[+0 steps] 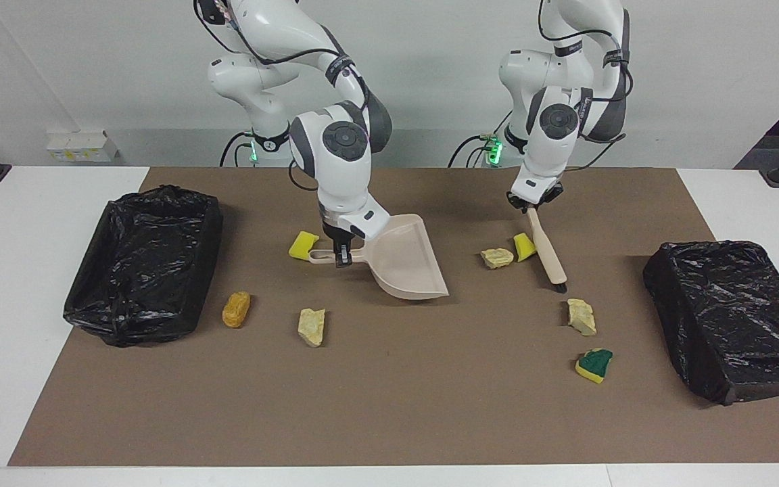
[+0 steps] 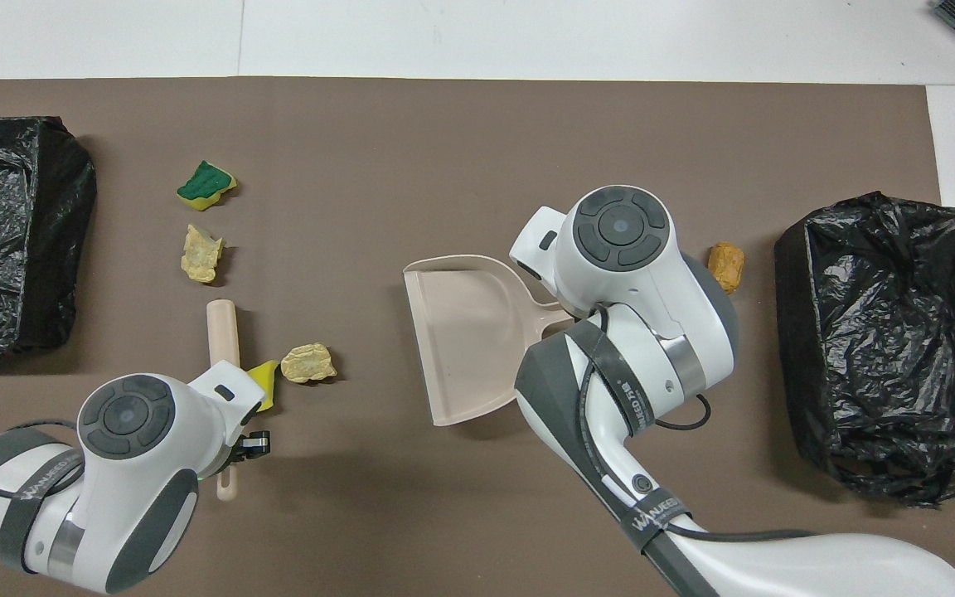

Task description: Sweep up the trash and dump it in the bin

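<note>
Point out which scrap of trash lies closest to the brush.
The plain yellow sponge bit, right beside the brush and next to a beige chunk. The other scraps lie clearly apart from the brush; the green-topped sponge is well off.
</note>
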Controlling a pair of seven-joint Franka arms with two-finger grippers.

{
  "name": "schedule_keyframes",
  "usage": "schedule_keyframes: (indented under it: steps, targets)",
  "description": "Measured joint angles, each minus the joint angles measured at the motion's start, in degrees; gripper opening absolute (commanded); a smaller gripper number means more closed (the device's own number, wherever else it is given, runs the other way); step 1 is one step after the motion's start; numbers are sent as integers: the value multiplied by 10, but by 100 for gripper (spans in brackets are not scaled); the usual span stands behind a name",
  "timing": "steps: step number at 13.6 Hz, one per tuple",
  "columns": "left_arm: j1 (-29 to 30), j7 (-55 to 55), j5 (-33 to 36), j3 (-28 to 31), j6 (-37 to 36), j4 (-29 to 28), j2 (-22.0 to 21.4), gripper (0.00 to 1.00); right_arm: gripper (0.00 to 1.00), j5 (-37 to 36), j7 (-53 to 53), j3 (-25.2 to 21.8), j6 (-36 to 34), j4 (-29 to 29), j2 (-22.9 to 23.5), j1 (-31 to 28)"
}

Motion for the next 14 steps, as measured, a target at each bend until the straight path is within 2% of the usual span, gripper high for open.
schedule_keyframes:
  steps: [4,7,11,14]
  targets:
    - [6,97,-5,5,-49,57,9,0,0,0,66,2,31,-31,6,10]
    - [61,196,-5,10,-55,116,25,0,0,0,83,2,31,-33,7,11]
    - [164,390,-5,15,-37,239,116,0,0,0,109,2,26,-33,7,22]
    - [211,497,-5,15,-7,345,213,0,0,-1,130,2,8,-35,7,28]
